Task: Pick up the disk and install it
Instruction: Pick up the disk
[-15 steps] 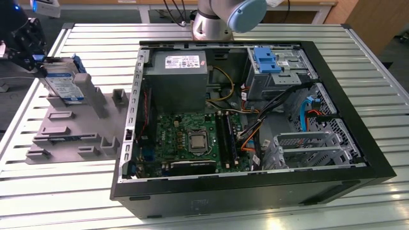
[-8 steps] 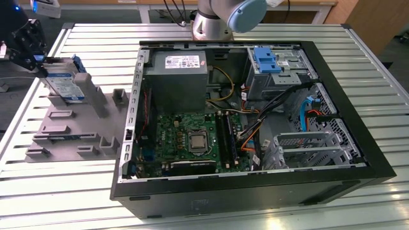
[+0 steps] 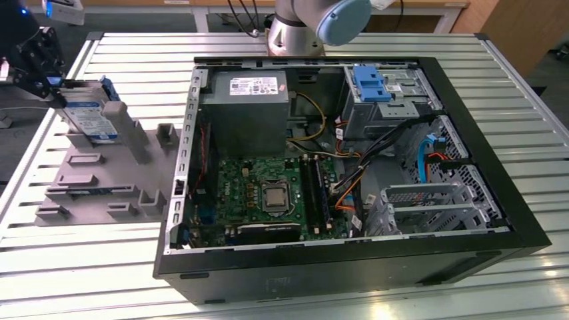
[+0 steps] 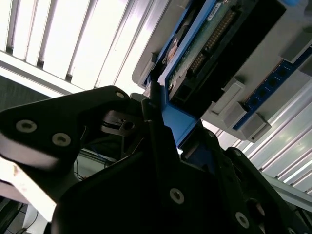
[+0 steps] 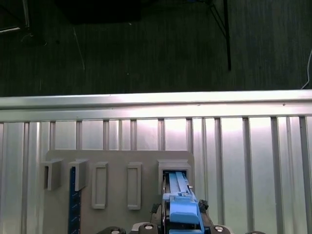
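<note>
The disk (image 3: 89,113), a silver drive with a white-and-blue label in a blue carrier, stands on edge in a slot of the grey holder (image 3: 98,180) at the exterior view's left. My black gripper (image 3: 60,90) sits at the disk's upper end, shut on it. In the second wrist view the black fingers (image 4: 156,146) press the blue carrier tab of the disk (image 4: 204,44), whose green circuit board shows. In the first wrist view the disk (image 5: 181,204) sits in a holder (image 5: 117,195) slot with the gripper (image 5: 183,222) around it.
An open computer case (image 3: 356,267) lies on the slatted metal table at the exterior view's right. Inside are a grey power supply (image 3: 244,110), a motherboard, cables, a drive bay with a blue bracket (image 3: 369,83) and a metal drive cage (image 3: 427,207). The arm's base (image 3: 298,30) stands behind the case.
</note>
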Motion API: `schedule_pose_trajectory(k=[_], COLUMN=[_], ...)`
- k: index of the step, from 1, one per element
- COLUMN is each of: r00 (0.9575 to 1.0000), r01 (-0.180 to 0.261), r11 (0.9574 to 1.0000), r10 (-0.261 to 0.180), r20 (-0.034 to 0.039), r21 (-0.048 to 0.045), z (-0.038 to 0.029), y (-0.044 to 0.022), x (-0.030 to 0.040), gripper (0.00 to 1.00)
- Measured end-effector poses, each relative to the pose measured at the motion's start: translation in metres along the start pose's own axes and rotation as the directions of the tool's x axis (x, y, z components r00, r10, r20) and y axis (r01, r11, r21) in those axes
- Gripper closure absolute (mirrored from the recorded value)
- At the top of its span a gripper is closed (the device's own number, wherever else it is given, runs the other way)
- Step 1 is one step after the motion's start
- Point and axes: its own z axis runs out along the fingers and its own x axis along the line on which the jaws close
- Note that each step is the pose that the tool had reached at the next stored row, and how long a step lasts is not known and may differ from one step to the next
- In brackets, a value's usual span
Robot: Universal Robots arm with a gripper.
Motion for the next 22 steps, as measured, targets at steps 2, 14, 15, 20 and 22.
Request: schedule_pose_trajectory(k=[2, 14, 15, 20, 22], r00=[0.9999, 0.9999, 0.9999, 1.0000, 1.0000], r01=[0.016, -0.009, -0.010, -0.001, 0.000], r11=[0.9999, 1.0000, 1.0000, 1.0000, 1.0000], r10=[-0.016, 0.009, 0.010, 0.001, 0.000], r20=[-0.0009, -0.0039, -0.0039, -0.0039, -0.0039], r21=[-0.0005, 0.0001, 0.0000, -0.0001, -0.0002], z=[-0.0001, 0.0002, 0.0002, 0.0002, 0.0002], y=[0.0000, 0.0000, 0.0000, 0.0000, 0.0000], x=[0.0003, 0.0004, 0.0004, 0.0004, 0.0004], gripper=[0.63, 0.63, 0.63, 0.63, 0.63])
